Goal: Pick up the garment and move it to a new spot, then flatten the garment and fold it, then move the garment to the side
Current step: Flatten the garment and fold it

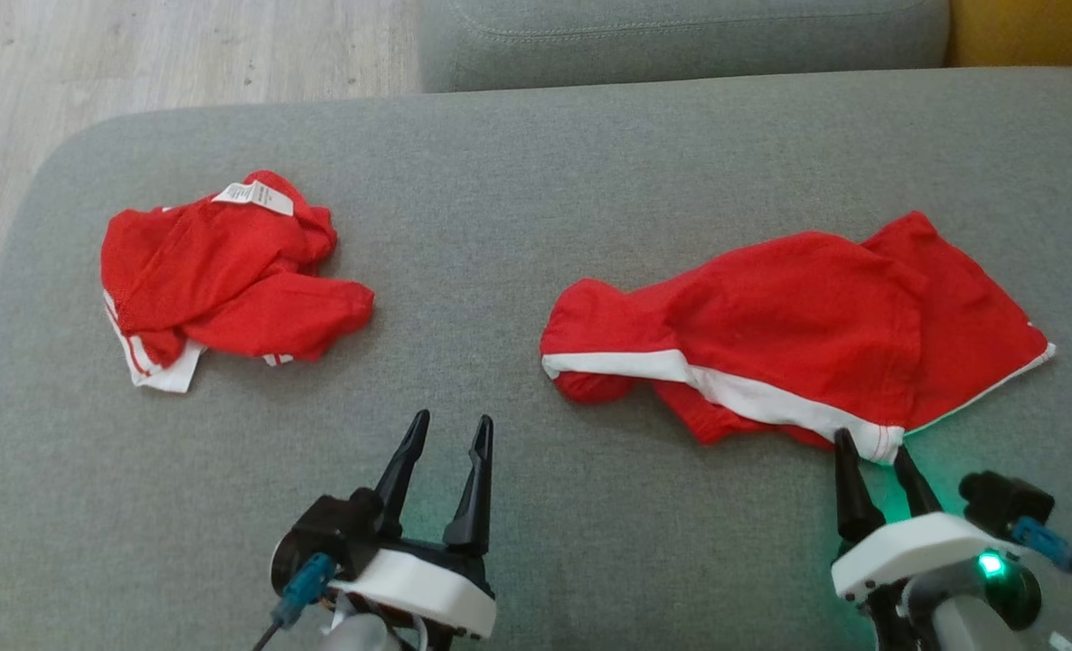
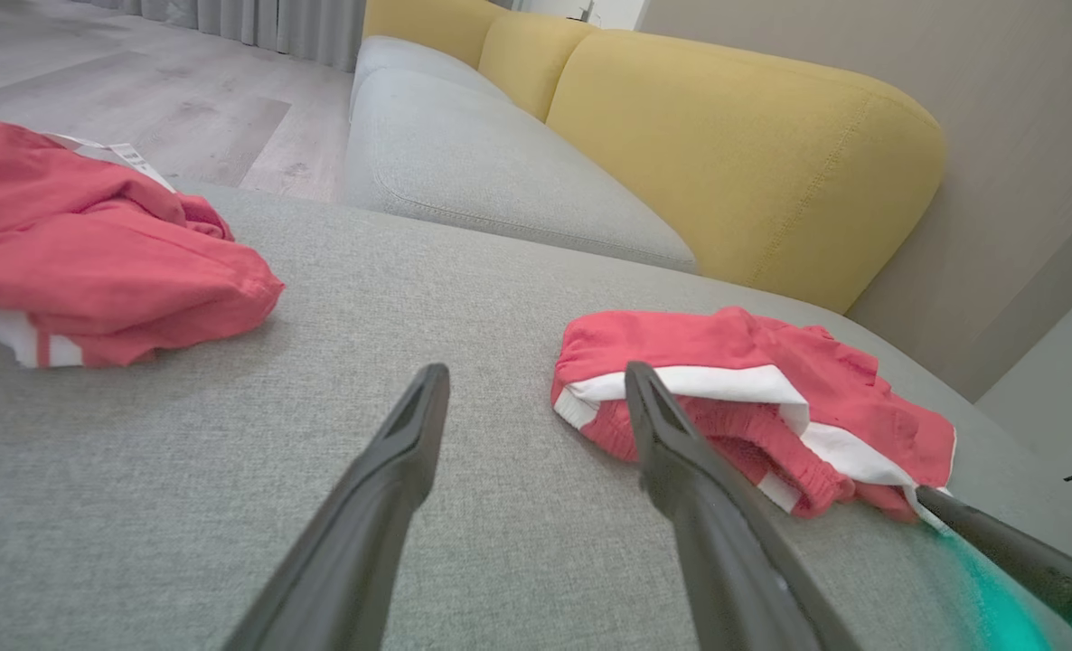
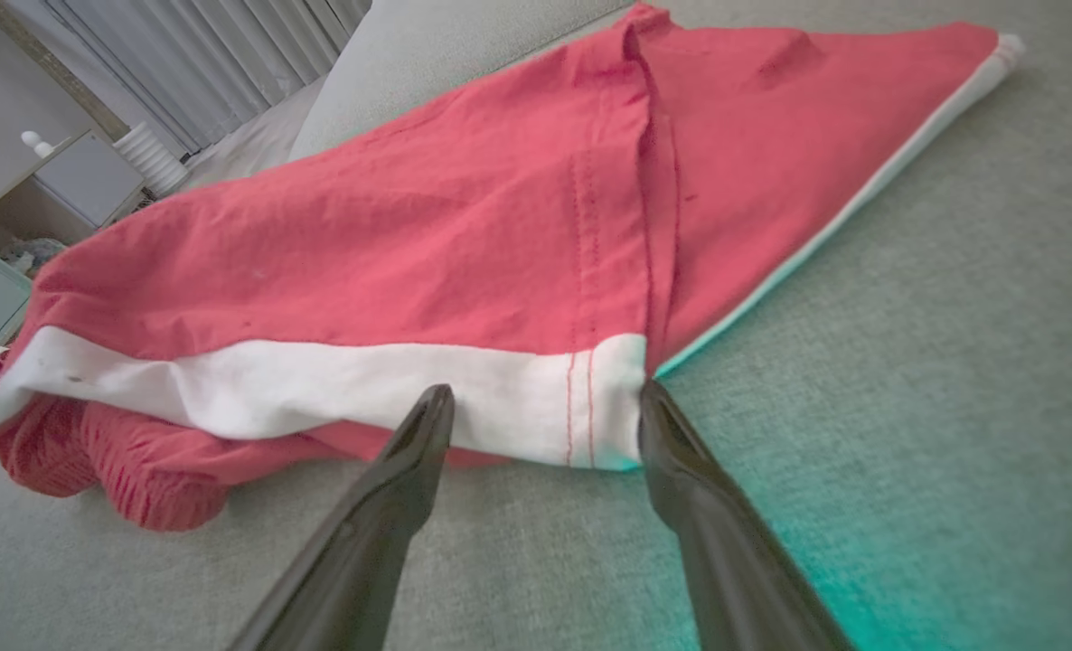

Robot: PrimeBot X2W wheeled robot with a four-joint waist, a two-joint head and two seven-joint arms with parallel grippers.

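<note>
Right, quick notes. Task's thing, as I read it: red thin-cotton shorts w/ white side stripe [image 1: 789, 334], lying half-spread towards the right end of the grey woven seat cushion [image 1: 590, 163], near its front edge. Right gripper [image 1: 872, 445] is at the shorts' nearest white hem corner. Its fingers are fully open & straddle that corner in the right wrist view. It's not closed on the hem, & I can't tell if the tips touch cloth. Left gripper [image 1: 453, 420] hovers mid-cushion near the front edge, fingers apart, holding nothing.

Handling: light, limp, no stiffness, so it'll droop & bunch if lifted from one point. The doubled, stitched hem looks the firmest bite, prob. better than a single red layer. Grey weave may drag on it, so lift rather than slide. A two-corner hold would keep it flatter.

Hard to make out: ribbed waistband is rolled under on the cushion-centre side, so leg layout is unclear, & the underside is hidden. Second crumpled red garment w/ white label [image 1: 229, 280] sits at the cushion's left end; label print too small to read.
</note>
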